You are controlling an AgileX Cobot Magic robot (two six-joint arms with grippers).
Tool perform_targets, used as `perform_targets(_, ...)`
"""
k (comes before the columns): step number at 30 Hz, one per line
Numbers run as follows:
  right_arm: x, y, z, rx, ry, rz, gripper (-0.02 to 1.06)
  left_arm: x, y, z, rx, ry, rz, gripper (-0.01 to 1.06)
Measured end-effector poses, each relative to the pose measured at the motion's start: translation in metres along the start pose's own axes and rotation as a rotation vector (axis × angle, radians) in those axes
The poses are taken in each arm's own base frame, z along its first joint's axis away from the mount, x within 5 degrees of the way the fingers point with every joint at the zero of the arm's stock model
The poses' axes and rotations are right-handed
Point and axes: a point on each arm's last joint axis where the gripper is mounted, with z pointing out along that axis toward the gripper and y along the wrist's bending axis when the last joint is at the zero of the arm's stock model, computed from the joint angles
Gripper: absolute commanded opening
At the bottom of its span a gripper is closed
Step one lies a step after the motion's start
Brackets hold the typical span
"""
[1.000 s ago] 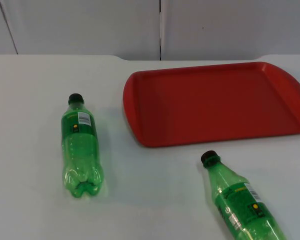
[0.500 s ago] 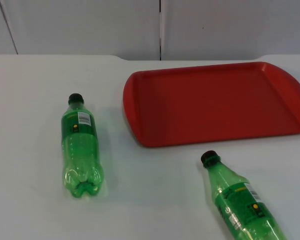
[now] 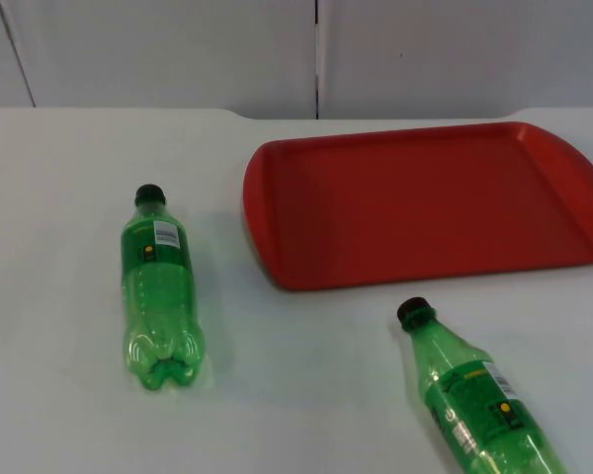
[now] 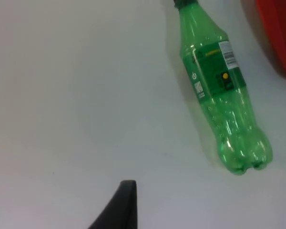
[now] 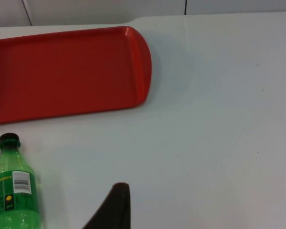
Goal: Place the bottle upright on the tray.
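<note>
Nothing on the table has moved since the earlier frames — both bottles lie flat, off the tray [image 3: 425, 202].
Left bottle [image 3: 160, 286] lies left of the tray, right bottle [image 3: 469, 390] just in front of it; no grasp begun. Next: reach, grip, stand one upright — either claw's state I cannot tell.

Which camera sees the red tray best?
The top view: the red tray shows almost whole, lying flat and bare. The right wrist view catches most of it; the left wrist view catches just one red edge.
</note>
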Motion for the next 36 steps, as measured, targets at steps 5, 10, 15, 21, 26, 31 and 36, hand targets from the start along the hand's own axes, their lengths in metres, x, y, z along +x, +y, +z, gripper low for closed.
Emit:
perform_targets(5,0.000,0.000,0.000,0.000,0.000,0.004,1.05,-0.016,-0.003,0.017,0.015,0.040,0.017,1.05)
perform_targets(10,0.000,0.000,0.000,0.000,0.000,0.004,1.05,-0.034,-0.016,0.033,0.035,0.045,0.050,1.05)
perform_targets(15,0.000,0.000,0.000,0.000,0.000,0.004,1.05,-0.050,-0.025,0.055,0.047,0.062,0.032,1.05)
perform_targets(21,0.000,0.000,0.000,0.000,0.000,0.004,1.05,-0.061,-0.038,0.086,0.033,0.089,-0.003,1.05)
perform_targets(26,0.000,0.000,0.000,0.000,0.000,0.004,1.05,-0.067,-0.051,0.112,0.012,0.122,-0.023,1.05)
perform_targets(31,0.000,0.000,0.000,0.000,0.000,0.004,1.05,-0.072,-0.062,0.137,-0.011,0.169,-0.050,1.05)
perform_targets(36,0.000,0.000,0.000,0.000,0.000,0.004,1.05,-0.074,-0.060,0.165,-0.041,0.245,-0.081,1.05)
